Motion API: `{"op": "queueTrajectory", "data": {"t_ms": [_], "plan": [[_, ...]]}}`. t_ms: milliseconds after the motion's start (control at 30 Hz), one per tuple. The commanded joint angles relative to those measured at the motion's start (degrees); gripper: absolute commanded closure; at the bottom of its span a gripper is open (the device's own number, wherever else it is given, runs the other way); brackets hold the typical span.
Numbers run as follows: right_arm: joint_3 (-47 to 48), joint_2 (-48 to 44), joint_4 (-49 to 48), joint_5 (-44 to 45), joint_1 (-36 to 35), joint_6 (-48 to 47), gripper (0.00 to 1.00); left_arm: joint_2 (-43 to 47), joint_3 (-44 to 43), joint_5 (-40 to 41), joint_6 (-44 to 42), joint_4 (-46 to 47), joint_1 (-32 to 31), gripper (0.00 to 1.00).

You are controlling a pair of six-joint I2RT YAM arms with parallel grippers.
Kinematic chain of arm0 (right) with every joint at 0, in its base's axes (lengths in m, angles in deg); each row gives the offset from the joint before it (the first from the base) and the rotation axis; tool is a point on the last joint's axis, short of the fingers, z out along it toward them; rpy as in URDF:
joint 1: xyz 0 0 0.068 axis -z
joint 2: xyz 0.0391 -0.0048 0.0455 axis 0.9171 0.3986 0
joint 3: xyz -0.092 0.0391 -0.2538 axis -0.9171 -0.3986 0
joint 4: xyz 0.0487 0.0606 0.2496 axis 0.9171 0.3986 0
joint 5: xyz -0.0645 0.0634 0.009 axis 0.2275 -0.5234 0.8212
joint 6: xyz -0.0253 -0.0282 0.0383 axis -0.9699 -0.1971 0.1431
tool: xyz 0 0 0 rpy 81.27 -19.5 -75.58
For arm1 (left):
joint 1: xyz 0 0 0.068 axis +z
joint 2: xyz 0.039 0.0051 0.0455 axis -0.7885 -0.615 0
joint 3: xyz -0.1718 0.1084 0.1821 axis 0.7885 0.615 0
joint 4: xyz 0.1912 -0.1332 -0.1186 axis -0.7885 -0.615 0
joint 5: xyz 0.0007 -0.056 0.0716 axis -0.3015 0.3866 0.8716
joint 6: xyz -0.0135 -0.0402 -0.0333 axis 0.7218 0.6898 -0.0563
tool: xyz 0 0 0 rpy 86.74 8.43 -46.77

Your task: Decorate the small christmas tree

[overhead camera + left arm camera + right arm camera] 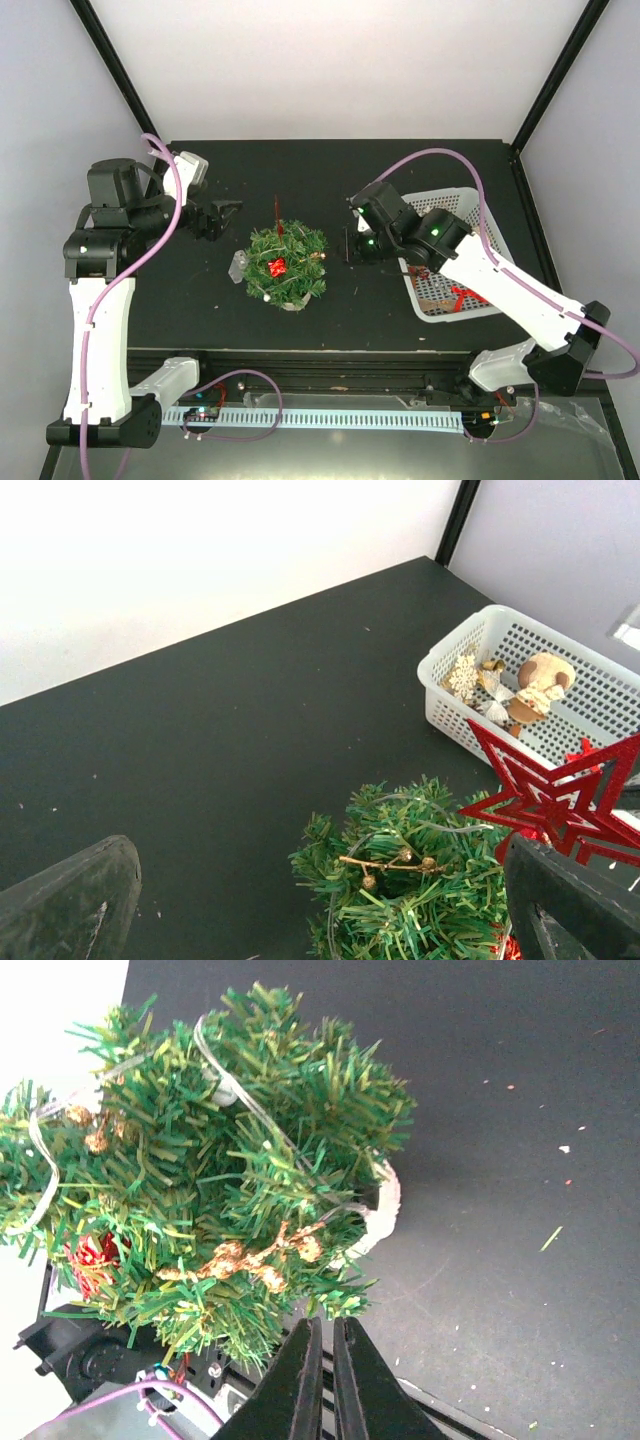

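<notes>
Right hand (322,1326) nearly closed, empty, beside the small christmas tree (210,1160); left hand (320,880) spread wide.

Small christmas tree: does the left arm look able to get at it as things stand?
Probably yes. The left gripper stands open beside the small christmas tree, with only bare table between; the right gripper sits at the tree's other side.

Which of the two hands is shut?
The right hand: its fingers lie almost flat against each other, right beside the tree. The left hand has its fingers spread wide apart.
</notes>
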Motion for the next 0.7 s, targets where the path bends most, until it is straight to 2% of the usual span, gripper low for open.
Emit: {"op": "queueTrajectory", "data": {"t_ms": [0,667], "plan": [[1.15,2.19,-0.36,-2.61,-1.57,-1.37,0.91,-0.02,-0.52,-1.14,0.85,0.69,0.81,0.01],[9.0,11.28,-2.8,-6.69,-1.61,-2.72,0.92,-0.68,-0.39,-1.52,0.98,0.96,1.07,0.01]]}}
